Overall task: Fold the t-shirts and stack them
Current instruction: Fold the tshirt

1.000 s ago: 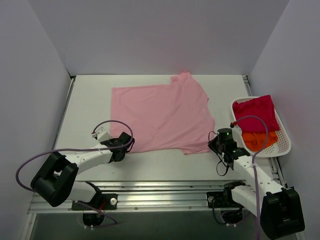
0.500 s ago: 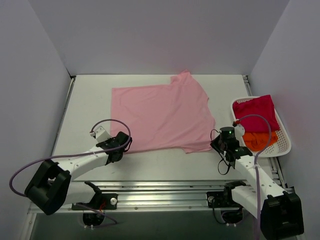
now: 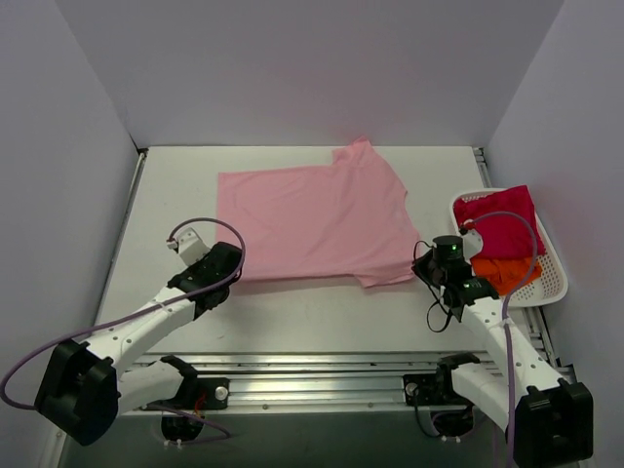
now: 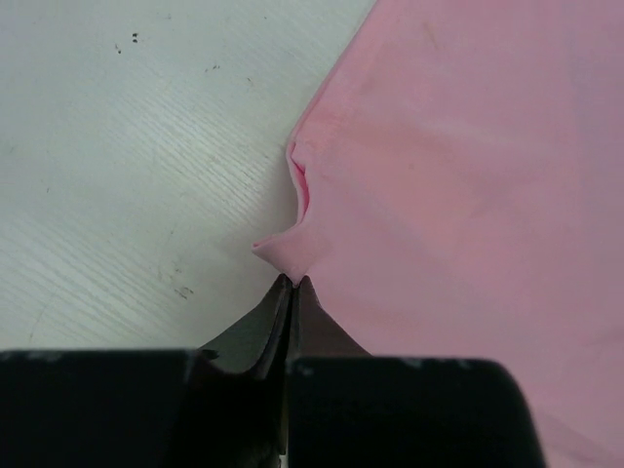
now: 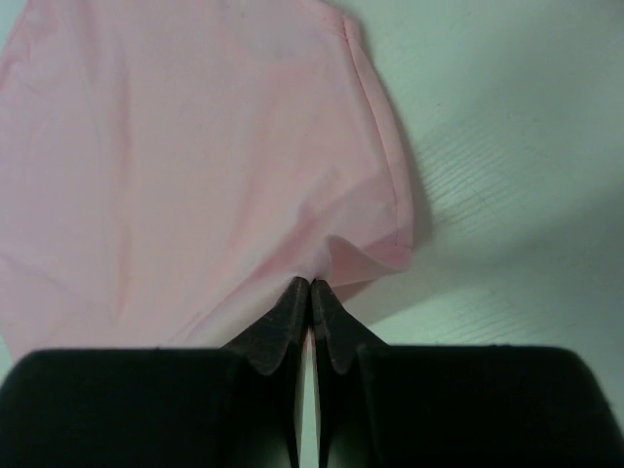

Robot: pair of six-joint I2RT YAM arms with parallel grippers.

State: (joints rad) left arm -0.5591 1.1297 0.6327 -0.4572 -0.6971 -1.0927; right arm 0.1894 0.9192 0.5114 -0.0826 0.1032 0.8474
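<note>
Pinching the pink shirt [image 3: 312, 219] by its near corners on the table [image 3: 166, 195], the left gripper [image 3: 237, 273] and right gripper [image 3: 419, 270] were clamped on cloth. Left wrist: only a tip was held, liable to slip. Right wrist: the hem bunched, risking a crooked fold.

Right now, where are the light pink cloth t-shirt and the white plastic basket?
light pink cloth t-shirt [image 3: 312, 224]: top view, middle of its body.
white plastic basket [image 3: 559, 278]: top view, its right rim.

Orange shirt [image 3: 499, 276]: mostly buried under the magenta-red shirt [image 3: 499, 222] in the basket [image 3: 558, 283]; shape unreadable.
Pink shirt [image 4: 458, 175]: cut by the top and right edges in the left wrist view, and by the top and left edges in the right wrist view.
Pinched cloth: hidden inside both pairs of jaws.
</note>
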